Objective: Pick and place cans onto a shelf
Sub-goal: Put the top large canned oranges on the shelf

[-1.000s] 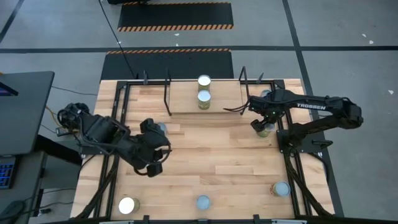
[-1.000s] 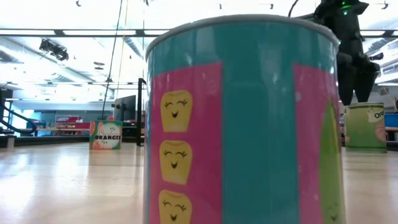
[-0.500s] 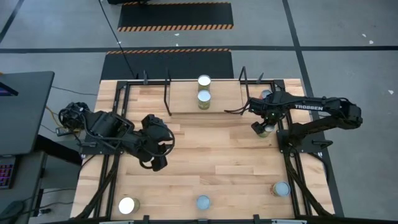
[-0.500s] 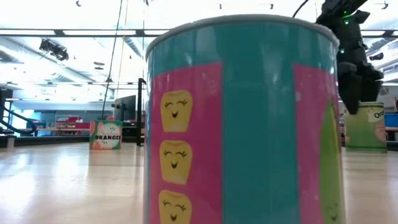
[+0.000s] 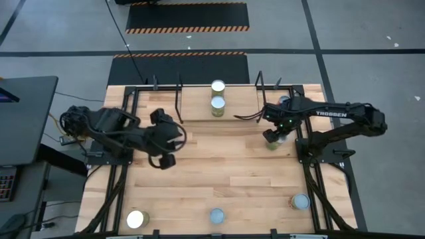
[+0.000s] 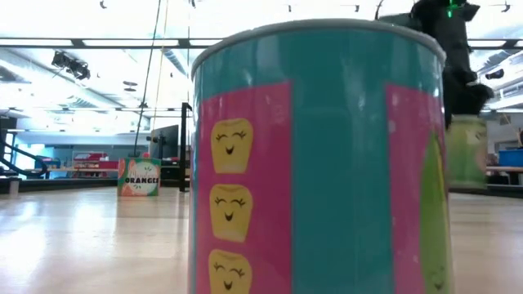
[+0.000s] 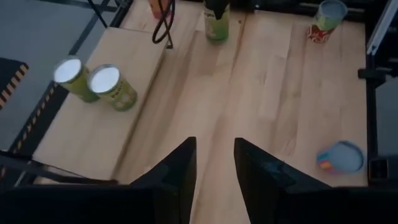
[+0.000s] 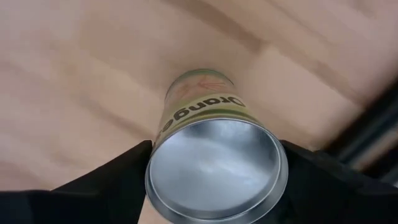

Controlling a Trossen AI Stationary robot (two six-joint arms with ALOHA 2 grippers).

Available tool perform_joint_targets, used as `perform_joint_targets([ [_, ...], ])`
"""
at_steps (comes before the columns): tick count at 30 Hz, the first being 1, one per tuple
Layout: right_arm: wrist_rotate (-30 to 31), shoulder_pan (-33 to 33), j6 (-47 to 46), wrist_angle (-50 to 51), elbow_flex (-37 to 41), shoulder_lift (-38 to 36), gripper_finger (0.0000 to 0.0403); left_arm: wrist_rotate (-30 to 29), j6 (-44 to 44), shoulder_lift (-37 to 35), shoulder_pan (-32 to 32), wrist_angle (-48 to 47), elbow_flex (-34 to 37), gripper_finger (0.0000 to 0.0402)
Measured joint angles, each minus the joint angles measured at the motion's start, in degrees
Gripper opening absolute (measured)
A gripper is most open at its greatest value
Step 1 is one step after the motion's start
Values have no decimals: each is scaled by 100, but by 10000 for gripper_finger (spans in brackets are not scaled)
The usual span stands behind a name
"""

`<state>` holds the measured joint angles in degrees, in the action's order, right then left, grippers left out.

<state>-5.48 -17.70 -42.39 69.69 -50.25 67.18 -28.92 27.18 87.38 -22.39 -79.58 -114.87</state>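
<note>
On the left of the large wooden tabletop, the left gripper is held above bare boards, just off the left end of the shelf; in the left wrist view its two dark fingers are seen apart with nothing between them. Near the front left corner a small tin with a bright silvery-white top is set. Further right, at the front edge, a teal and pink tin printed with yellow smiling faces is placed right before the low camera, its bluish top visible from above. At the back, the low light-wood shelf with black wire end frames carries two yellow-green tins one behind the other, just beside each other near its middle. An orange-labelled tin is seen far off in the low view. To the right, the right gripper is clamped on a yellow-green tin with an orange label, gripped at both sides of its silvery rim; it appears to be lifted clear of the boards, just beyond the shelf's right frame. Another tin with a pale top is placed near the front right.
</note>
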Motion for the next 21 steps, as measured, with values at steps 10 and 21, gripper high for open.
perform_joint_targets([
  [10,159,1374,-1096,65,-2353,770,321,-210,-408,-542,554,-660,-7,114],
  [21,919,1312,-30,803,-5966,3176,321,-228,-758,-796,1100,-1046,-4,114],
])
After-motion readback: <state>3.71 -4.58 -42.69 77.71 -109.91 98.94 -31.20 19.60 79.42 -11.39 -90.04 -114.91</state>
